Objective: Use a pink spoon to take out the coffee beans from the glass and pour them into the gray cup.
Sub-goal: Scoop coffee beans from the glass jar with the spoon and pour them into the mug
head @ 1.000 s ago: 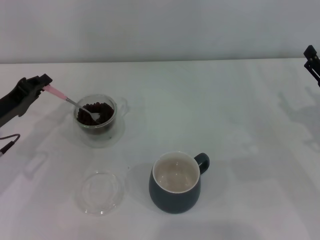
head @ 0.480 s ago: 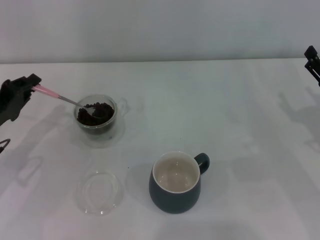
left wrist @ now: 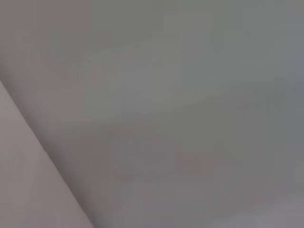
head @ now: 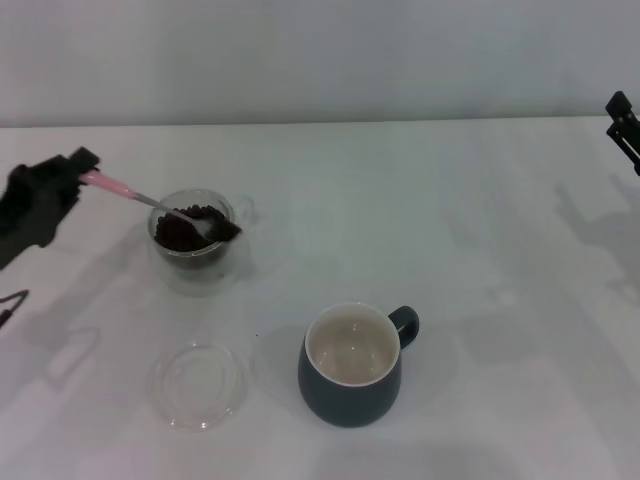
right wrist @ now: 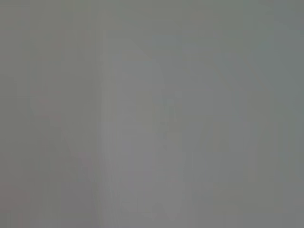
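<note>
My left gripper [head: 82,170] at the far left of the head view is shut on the pink spoon [head: 112,186] by its handle end. The spoon's metal bowl reaches into the glass [head: 195,240] among the coffee beans [head: 180,232], with some beans at the glass's right rim. The gray cup [head: 351,364] stands in front and to the right, its cream inside showing no beans, its handle to the right. My right gripper [head: 622,118] is parked at the far right edge. Both wrist views show only blank grey.
A flat clear round dish [head: 203,385] lies on the white table [head: 480,240] in front of the glass, left of the gray cup. A thin cable [head: 8,306] loops at the left edge.
My left gripper shifted left, then came back a little right. The spoon's bowl moved across the beans toward the glass's right rim. The right arm has not moved.
</note>
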Controlling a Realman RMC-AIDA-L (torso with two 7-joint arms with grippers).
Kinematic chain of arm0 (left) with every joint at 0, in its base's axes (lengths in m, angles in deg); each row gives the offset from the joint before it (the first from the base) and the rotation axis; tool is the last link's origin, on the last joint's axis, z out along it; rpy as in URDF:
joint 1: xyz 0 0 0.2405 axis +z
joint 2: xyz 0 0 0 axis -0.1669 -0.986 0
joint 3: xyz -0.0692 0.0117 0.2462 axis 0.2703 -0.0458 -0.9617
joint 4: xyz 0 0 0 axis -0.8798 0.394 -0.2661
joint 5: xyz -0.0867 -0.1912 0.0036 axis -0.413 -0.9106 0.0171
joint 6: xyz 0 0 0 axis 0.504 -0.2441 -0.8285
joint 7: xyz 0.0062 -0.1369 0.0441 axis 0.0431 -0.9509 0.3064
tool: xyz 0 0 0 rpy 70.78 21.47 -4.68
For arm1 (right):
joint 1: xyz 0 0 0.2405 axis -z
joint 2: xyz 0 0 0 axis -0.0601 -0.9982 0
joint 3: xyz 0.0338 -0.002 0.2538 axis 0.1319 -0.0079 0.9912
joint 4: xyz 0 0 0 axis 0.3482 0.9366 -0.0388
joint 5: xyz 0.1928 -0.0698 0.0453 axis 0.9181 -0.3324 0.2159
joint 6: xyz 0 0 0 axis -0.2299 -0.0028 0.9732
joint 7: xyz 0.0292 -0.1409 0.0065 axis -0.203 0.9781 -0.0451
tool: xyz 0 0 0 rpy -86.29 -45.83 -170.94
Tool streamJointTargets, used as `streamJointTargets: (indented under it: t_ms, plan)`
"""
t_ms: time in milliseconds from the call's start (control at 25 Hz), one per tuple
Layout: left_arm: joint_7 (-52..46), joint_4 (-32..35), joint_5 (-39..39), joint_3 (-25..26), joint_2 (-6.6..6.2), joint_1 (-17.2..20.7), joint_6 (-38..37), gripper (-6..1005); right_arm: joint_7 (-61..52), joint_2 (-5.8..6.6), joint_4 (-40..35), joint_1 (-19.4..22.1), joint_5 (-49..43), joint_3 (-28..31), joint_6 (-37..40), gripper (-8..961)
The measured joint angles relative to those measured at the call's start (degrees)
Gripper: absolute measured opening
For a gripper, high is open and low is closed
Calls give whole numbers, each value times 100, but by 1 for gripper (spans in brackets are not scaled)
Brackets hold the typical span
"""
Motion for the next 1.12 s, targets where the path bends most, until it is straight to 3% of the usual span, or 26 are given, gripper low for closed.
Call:
streamJointTargets:
  t_ms: [120,280,360,480,960,1120]
  plan:
    - [-80,-6,177,-26,13,-72,146,133,0,0,0,-6,-14,-9,0,885]
    - [-223,7,483,-422,13,-315,361,133,0,0,0,-13,-36,-19,-30,885]
    - [-235,54,549,-932,3,-537,369,133,0,0,1,-18,-44,-27,-45,885]
    - [-209,140,623,-1228,-3,-668,319,133,0,0,49,-18,-44,-40,-40,885]
    - [223,1376,1468,-2466,19,-1162,34,134,-223,0,293,25,-22,-118,108,885]
    - [781,1737,1591,-2876,46,-1220,116,134,-230,0,401,38,-7,-118,187,885]
